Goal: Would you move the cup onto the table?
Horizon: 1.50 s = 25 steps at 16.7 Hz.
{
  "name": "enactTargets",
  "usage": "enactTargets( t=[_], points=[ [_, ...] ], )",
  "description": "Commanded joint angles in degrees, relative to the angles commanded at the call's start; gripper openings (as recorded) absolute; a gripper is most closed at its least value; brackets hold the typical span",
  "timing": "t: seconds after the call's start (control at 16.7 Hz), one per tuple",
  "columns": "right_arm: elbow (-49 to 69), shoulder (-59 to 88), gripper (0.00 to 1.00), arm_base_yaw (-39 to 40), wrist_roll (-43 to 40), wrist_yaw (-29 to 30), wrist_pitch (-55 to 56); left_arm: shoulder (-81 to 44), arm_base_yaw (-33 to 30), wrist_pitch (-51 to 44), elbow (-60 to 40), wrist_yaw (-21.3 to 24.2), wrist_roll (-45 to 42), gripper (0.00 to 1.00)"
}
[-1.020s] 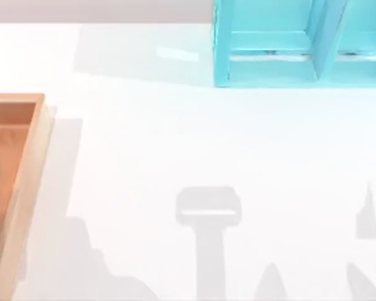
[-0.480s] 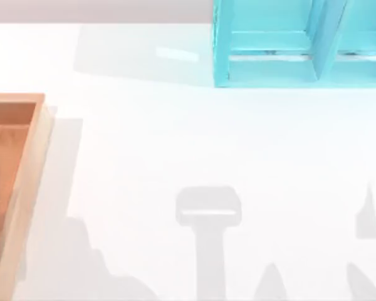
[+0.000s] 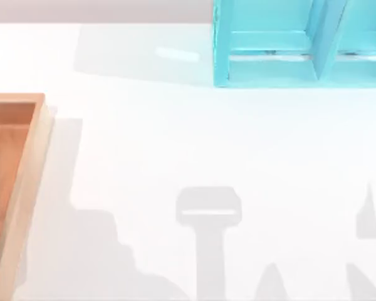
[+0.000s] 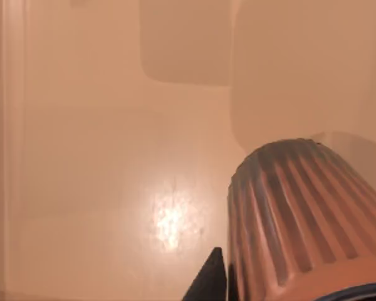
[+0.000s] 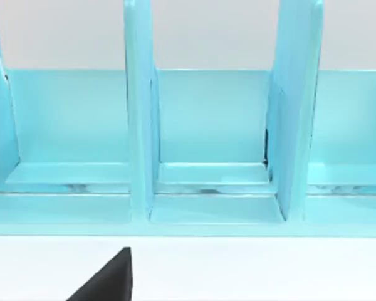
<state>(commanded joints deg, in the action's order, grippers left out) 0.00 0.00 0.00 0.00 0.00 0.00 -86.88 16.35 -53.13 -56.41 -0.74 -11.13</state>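
On our left wrist view one dark fingertip [image 4: 208, 281] of the left gripper sits just beside the cup [image 4: 301, 219], ribbed reddish-brown wall close to the cam; can't tell if jaws grip it or how wide they stand. Cup is over the tray [image 3: 25, 182] floor, w/ a glare spot beside it. Tray lies at table [image 3: 207, 144] left edge. Right gripper: a black tip [image 5: 106, 279] faces the turquoise shelf unit [image 5: 200, 144] at the far side; jaw state can't tell
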Motion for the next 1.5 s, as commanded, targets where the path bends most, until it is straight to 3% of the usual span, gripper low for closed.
enactTargets(
  t=[0.54,1.08,1.26,1.5],
  points=[
    [0.0,0.0,1.0,0.0,0.0,0.0,0.0,5.7,-21.8,-21.2,-9.6,0.5,16.1,0.0],
    [0.0,0.0,1.0,0.0,0.0,0.0,0.0,4.2,-23.7,-23.2,-11.6,0.5,17.6,0.0],
    [0.0,0.0,1.0,0.0,0.0,0.0,0.0,-2.4,-26.4,-25.8,-19.0,0.5,20.4,0.0],
    [0.0,0.0,1.0,0.0,0.0,0.0,0.0,-16.3,-32.2,-31.0,-37.2,0.5,25.9,0.0]
  ],
)
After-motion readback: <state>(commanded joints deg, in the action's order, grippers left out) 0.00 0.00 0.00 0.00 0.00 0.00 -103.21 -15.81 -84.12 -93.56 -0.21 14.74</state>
